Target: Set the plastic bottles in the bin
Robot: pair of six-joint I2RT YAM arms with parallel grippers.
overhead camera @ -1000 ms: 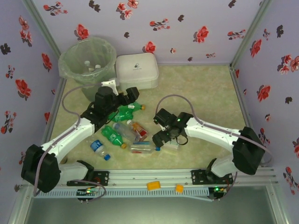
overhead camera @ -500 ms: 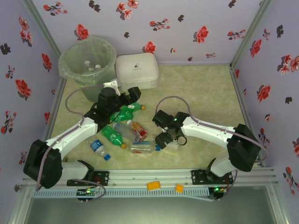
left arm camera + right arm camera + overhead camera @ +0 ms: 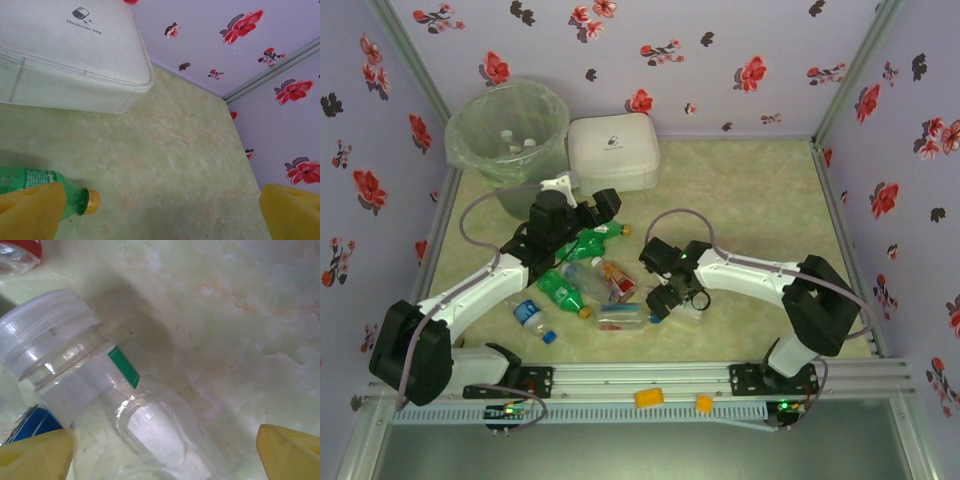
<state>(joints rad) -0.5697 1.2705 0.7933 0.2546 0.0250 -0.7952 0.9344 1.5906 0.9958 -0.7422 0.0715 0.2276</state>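
Right tool (image 3: pixel 165 455) straddles clear bottle (image 3: pixel 115 405), jaws released.
Cap points upper left, body runs down between the jaws; left tool (image 3: pixel 162 212) spread wide, green bottle (image 3: pixel 30 180) lower left.

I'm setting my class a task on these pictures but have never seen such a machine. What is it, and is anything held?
Two robot arms stand at the near edge of a table. One picture looks down on both; the other two come from wrist cameras, yellow fingers at the bottom corners. Plastic bottles lie heaped on the table, near a bin and a white box. The left gripper is open by a green bottle; the right gripper is open around a clear bottle. Nothing is held.
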